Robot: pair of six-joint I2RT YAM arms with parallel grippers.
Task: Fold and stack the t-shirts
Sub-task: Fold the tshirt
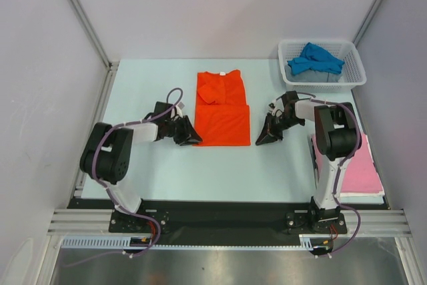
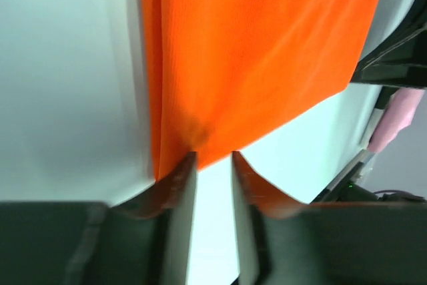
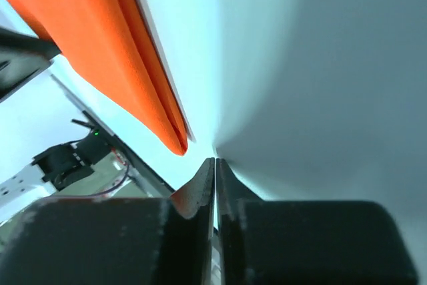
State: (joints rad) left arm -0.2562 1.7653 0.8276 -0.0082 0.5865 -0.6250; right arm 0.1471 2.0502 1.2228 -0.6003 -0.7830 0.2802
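Pale green tabletop [image 1: 167, 178] holds the folded orange-red t-shirt [image 1: 222, 108] at centre. The left gripper [image 2: 213, 159] sits at its near left corner, fingers slightly apart; the right gripper [image 3: 215, 163], just beside the near right corner, is pressed together, empty. A blue t-shirt [image 1: 315, 59] fills the white mesh basket [image 1: 357, 71]; the pink t-shirt [image 1: 363, 168] lies folded near right.

Pale mint desk [image 1: 167, 171] is enclosed by white panels: left panel [image 1: 40, 98], far panel [image 1: 233, 5], right panel [image 1: 403, 65]. Aluminium posts are seen at the far-left corner [image 1: 80, 15] and the far-right corner [image 1: 377, 5]. A white plastic mesh basket [image 1: 285, 58] is set on the desk at far right, near the right panel. A black plate [image 1: 220, 215] is laid across the near edge, followed by an aluminium rail [image 1: 220, 230] and a slotted white strip [image 1: 220, 243]. A grey metal sheet [image 1: 220, 268] is seen nearest.
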